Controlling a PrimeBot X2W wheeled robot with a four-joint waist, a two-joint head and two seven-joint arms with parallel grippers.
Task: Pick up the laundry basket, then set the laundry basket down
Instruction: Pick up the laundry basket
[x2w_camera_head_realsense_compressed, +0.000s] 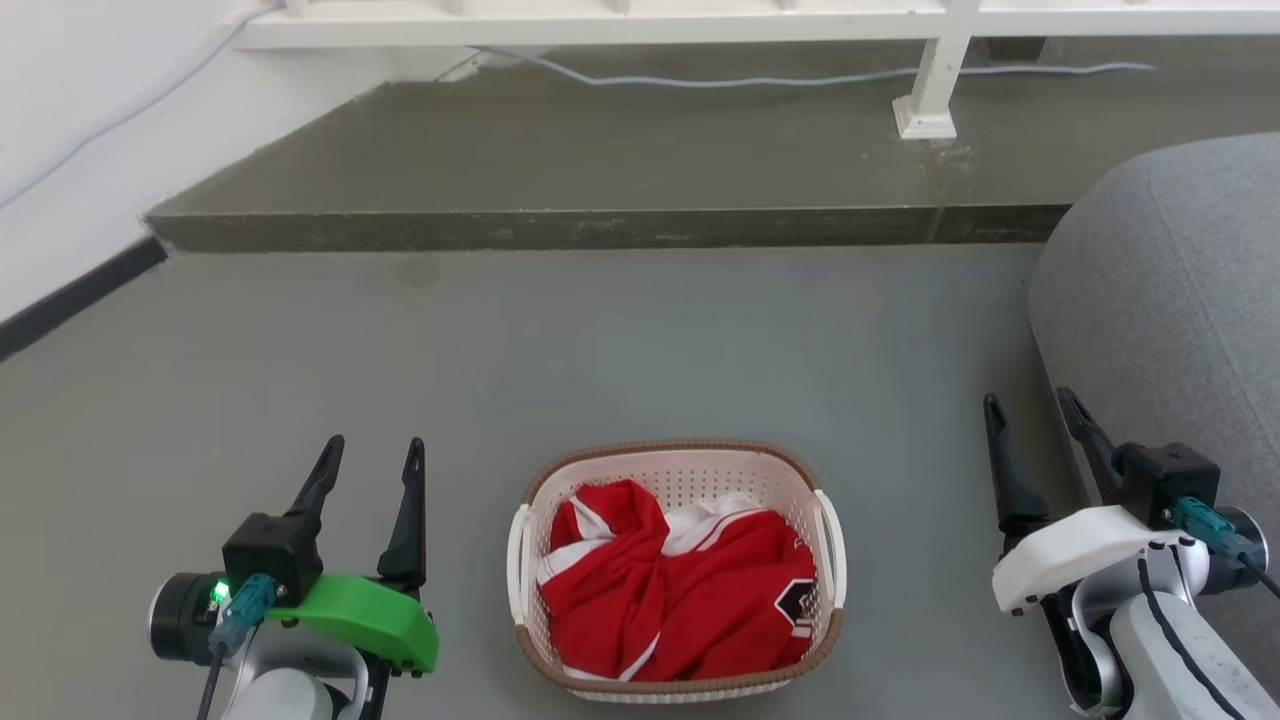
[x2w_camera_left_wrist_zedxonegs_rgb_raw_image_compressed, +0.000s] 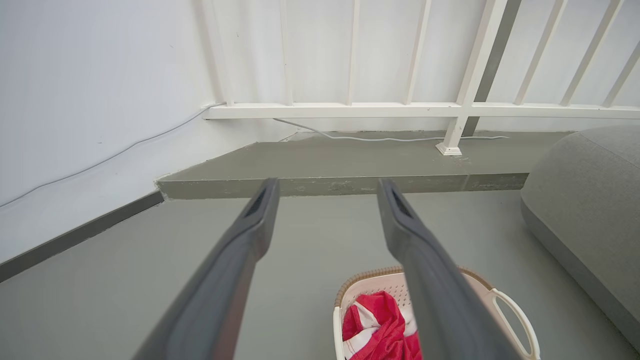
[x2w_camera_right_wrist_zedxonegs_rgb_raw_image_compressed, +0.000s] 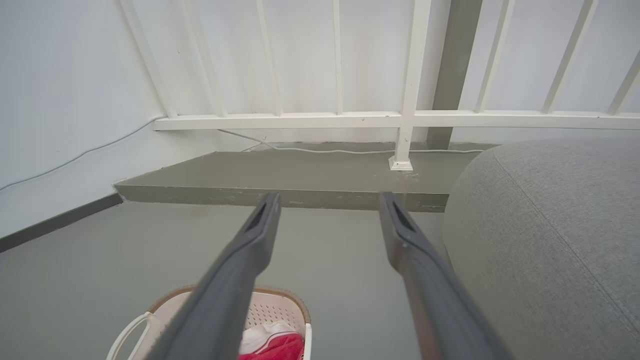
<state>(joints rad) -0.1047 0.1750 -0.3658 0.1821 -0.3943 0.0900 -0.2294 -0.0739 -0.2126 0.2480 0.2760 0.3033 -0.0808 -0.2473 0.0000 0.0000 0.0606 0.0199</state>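
The laundry basket (x2w_camera_head_realsense_compressed: 690, 470), cream-white with a brown woven-look rim and white side handles, rests on the grey floor low in the head view's middle. Red and white clothes fill it. My left gripper (x2w_camera_head_realsense_compressed: 372, 458) hangs open to the basket's left, well apart from it, with nothing between its fingers. My right gripper (x2w_camera_head_realsense_compressed: 1032, 412) hangs open to the basket's right, close to a grey cushion. In the left wrist view the laundry basket (x2w_camera_left_wrist_zedxonegs_rgb_raw_image_compressed: 505, 307) lies low, partly behind the right finger of the left gripper (x2w_camera_left_wrist_zedxonegs_rgb_raw_image_compressed: 326, 188). In the right wrist view the laundry basket (x2w_camera_right_wrist_zedxonegs_rgb_raw_image_compressed: 277, 307) peeks from behind the left finger of the right gripper (x2w_camera_right_wrist_zedxonegs_rgb_raw_image_compressed: 327, 201).
A large grey cushion (x2w_camera_head_realsense_compressed: 1170, 330) bulges in from the right. A raised concrete step (x2w_camera_head_realsense_compressed: 600, 228) crosses the floor ahead, with a white railing (x2w_camera_head_realsense_compressed: 930, 90) and a loose cable (x2w_camera_head_realsense_compressed: 700, 80) on it. A white wall (x2w_camera_head_realsense_compressed: 60, 150) with a dark skirting runs along the left.
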